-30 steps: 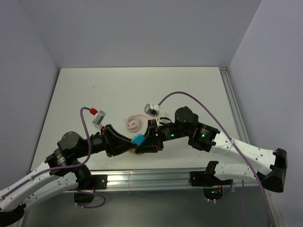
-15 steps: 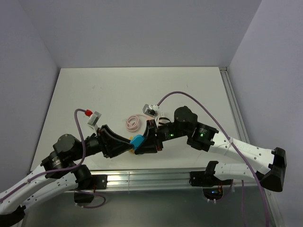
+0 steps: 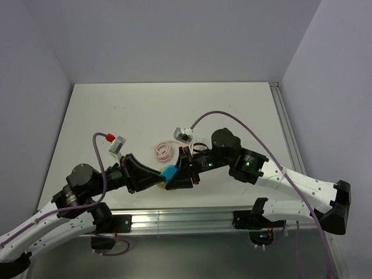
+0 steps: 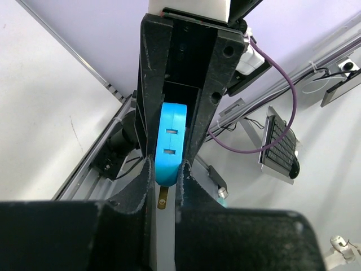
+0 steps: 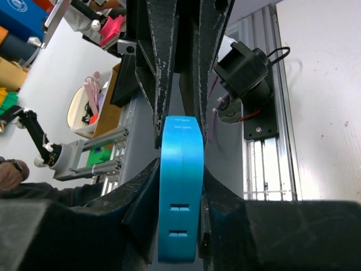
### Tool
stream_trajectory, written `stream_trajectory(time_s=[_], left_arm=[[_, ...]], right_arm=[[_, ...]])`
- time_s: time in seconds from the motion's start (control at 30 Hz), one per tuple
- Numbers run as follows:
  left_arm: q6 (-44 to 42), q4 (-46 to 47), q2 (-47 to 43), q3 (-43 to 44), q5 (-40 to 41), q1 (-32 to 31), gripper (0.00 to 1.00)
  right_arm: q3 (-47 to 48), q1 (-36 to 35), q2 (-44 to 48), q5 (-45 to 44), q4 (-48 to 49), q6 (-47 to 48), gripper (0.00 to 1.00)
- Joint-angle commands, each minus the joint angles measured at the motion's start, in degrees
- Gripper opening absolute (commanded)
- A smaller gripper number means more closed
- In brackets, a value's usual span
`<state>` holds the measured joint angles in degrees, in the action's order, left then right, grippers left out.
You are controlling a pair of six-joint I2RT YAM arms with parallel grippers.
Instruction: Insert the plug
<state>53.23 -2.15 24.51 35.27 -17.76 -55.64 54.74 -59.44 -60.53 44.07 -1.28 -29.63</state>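
Your left fingers [image 4: 138, 186] and right fingers [image 5: 144, 197] both clamp the blue plug [image 3: 169, 172] by the table's [image 3: 174, 110] near edge. Hold both grips firm and push straight, without twisting.

White table [image 3: 232, 104] with a coiled pink cable [image 3: 163, 150] near its middle

No text, label, brand, number or sign can be read in any view. In the right wrist view, a blue box [image 5: 16, 5] in the far background carries a white mark, too small and blurred to make out.
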Motion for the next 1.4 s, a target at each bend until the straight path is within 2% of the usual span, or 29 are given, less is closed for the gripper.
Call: stream_trajectory(time_s=[0.0,0.03,0.1,0.37,0.67,0.9,1.37], left_arm=[[-0.1,-0.6,1.7,0.6,2.1,0.3,0.00],[-0.1,-0.6,1.5,0.6,2.1,0.3,0.00],[-0.1,-0.9,1.2,0.5,2.2,0.3,0.00],[-0.2,-1.2,0.6,0.5,1.9,0.3,0.00],[0.2,-0.2,1.0,-0.2,0.6,0.3,0.00],[0.0,-0.6,0.5,-0.3,0.4,0.3,0.00],[0.0,0.3,1.2,-0.8,-0.4,0.3,0.00]], right_arm=[[4.8,-1.0,0.4,1.1,0.2,2.9,0.38],[5.3,-0.9,0.4,0.9,-0.6,3.3,0.46],[5.6,-0.8,0.3,0.4,-1.1,3.3,0.49],[5.6,-0.5,0.7,0.7,-1.3,3.7,0.43],[5.4,0.9,1.4,-1.7,-1.1,3.2,0.40],[5.1,1.5,1.5,-2.1,-0.9,3.1,0.34],[5.2,2.3,1.3,-0.9,0.0,2.5,0.34]])
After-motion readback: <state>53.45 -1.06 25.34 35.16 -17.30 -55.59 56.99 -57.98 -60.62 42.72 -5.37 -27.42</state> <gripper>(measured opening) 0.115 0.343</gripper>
